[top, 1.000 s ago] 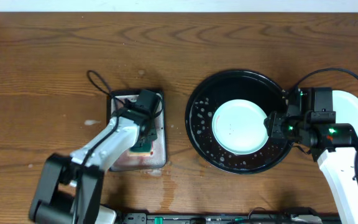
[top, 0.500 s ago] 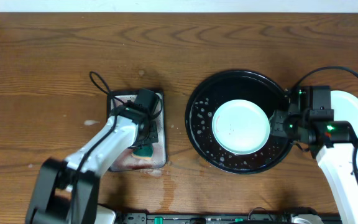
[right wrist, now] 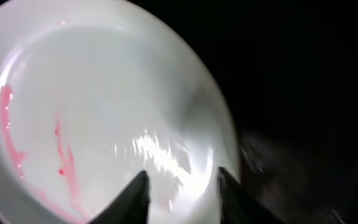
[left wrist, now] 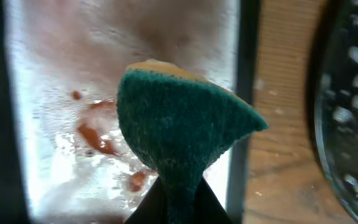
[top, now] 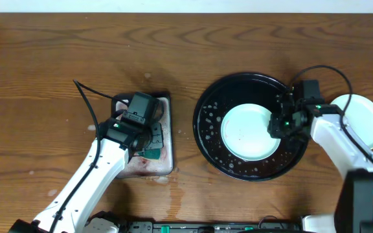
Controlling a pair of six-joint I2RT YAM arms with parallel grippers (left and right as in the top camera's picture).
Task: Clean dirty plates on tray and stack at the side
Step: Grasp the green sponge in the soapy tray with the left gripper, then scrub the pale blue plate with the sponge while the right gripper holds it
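Where the large round glossy black tray [top: 238, 83] sits right of centre on the brown wooden table [top: 44, 65], a pale mint-white round plate [top: 248, 133] lies at its middle, streaked with red. The right end effector [top: 277, 124] hangs at the plate's right rim, fingers parted, gripping nothing. The left end effector [top: 149, 145] is pinched tight on a teal sponge [left wrist: 179, 124] above a small grey metal tray [top: 166, 162].

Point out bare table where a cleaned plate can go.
Bare wood: left of the grey metal tray and all along the far edge behind the black tray. Crowded: the right end, where a plate and the right arm sit.
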